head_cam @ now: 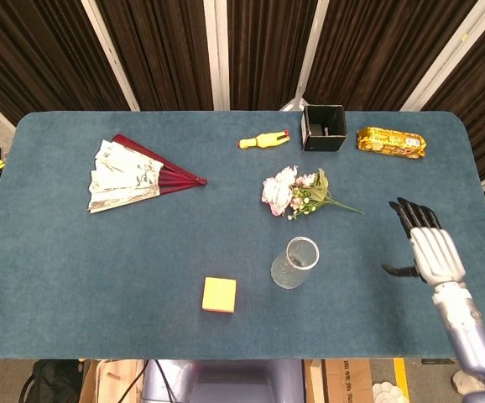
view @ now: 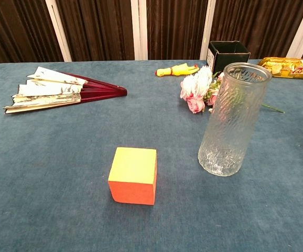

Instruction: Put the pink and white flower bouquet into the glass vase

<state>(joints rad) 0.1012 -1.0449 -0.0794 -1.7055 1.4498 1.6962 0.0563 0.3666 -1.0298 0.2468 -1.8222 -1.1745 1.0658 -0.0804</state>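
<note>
The pink and white flower bouquet lies flat on the blue table, blooms to the left and stem pointing right; the chest view shows the bouquet partly behind the vase. The glass vase stands upright and empty just in front of it, large in the chest view as the vase. My right hand hovers over the table's right side, fingers spread and holding nothing, well right of both. The left hand shows in neither view.
A folded paper fan lies at the left. A yellow rubber chicken, a black open box and a gold snack packet line the far edge. An orange-yellow cube sits near the front, left of the vase.
</note>
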